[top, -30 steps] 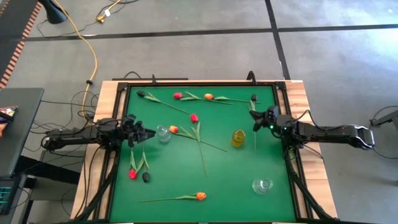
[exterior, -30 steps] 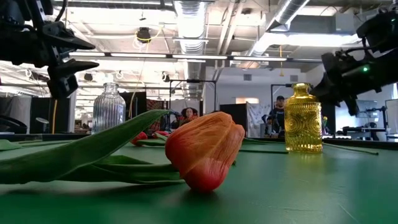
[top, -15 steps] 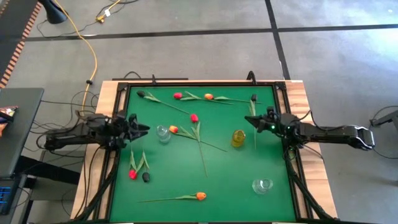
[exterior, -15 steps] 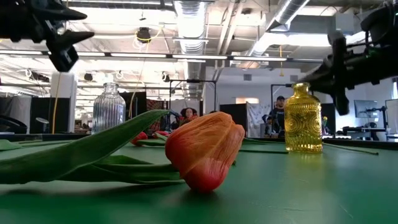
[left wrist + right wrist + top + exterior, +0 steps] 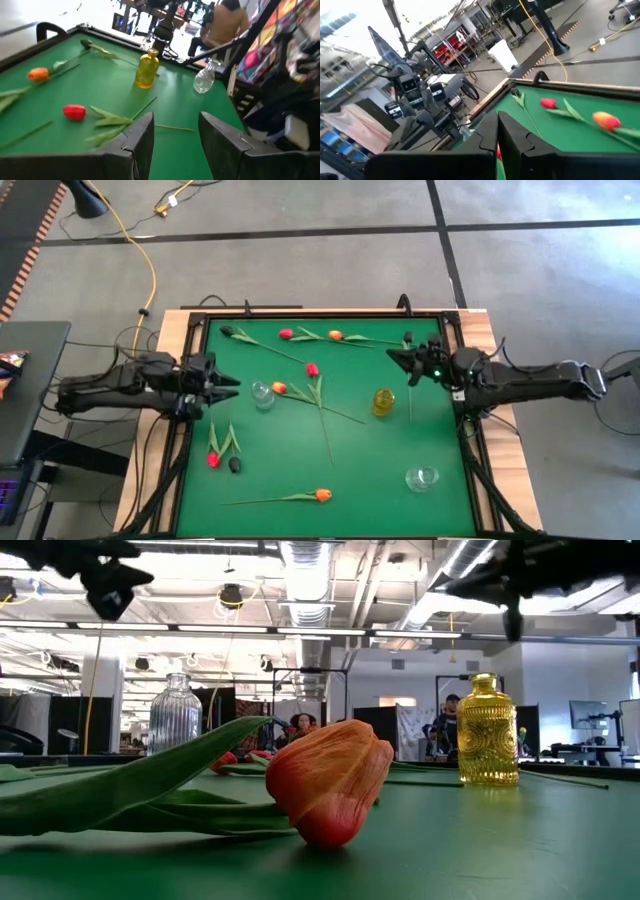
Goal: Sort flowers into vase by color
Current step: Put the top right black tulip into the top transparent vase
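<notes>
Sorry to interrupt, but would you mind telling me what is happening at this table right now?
Two robot arms are sorting artificial tulips into vases by color. No flower is in a vase yet. The left gripper hangs open and empty at the mat's left edge. The right gripper is shut on nothing, near the yellow vase. Tulips lie scattered on the green mat, an orange one nearest the front.

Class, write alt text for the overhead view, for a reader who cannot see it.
Artificial tulips with red, orange and black heads lie scattered on a green table among a yellow vase and two clear vases. The left claw sits open at the left edge; the right claw sits shut near the far right corner.
</notes>
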You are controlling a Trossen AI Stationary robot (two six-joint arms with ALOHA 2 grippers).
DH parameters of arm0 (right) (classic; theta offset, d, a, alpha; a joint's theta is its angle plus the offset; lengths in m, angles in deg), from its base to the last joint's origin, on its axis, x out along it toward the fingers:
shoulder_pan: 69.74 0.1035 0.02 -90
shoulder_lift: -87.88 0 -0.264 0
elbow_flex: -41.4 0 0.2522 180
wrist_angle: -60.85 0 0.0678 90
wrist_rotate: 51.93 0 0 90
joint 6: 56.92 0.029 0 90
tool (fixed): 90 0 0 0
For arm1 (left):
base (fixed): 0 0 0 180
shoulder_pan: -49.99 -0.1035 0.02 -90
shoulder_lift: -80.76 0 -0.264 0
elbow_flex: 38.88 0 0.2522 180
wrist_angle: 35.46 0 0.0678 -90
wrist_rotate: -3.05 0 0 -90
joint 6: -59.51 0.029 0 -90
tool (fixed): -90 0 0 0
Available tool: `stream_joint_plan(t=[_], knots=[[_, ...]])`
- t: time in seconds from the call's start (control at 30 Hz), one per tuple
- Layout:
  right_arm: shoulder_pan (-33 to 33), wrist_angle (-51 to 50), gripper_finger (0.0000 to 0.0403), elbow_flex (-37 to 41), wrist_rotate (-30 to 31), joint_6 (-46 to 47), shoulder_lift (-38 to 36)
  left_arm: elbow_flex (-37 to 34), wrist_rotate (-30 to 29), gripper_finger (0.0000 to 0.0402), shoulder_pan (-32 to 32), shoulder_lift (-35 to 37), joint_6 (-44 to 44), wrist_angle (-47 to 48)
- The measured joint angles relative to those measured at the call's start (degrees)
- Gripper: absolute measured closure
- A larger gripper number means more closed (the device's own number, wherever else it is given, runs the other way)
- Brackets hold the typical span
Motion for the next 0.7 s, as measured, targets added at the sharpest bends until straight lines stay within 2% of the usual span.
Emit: stream_joint_plan(t=[0.2, 0.37, 0.5, 0.63, 0.7], knots=[[1.0, -3.8, 0.0368, -12.9, -1.7, -7.3, 10.8, 5.5, -0.6, 0.0260, 0.0, -7.7, 7.7, -0.2], [3.0, -17.6, 0.0357, -26.5, -2.0, -13.7, 20.2, 7.6, -1.0, 0.0260, 0.0, -12.9, 11.2, -1.6], [2.5, -36.4, 0.0347, -38.3, -1.7, -13.3, 27.3, 7.6, -1.0, 0.0260, -0.1, -16.8, 12.2, -4.7], [-2.9, -60.6, 0.0333, -49.4, -0.7, -0.5, 32.7, 7.6, -1.0, 0.0260, -0.8, -19.7, 8.6, -6.6], [-7.5, -70.6, 0.0321, -52.9, -3.0, 4.7, 34.8, 7.6, -1.0, 0.0260, -1.2, -20.4, 5.9, -6.7]])
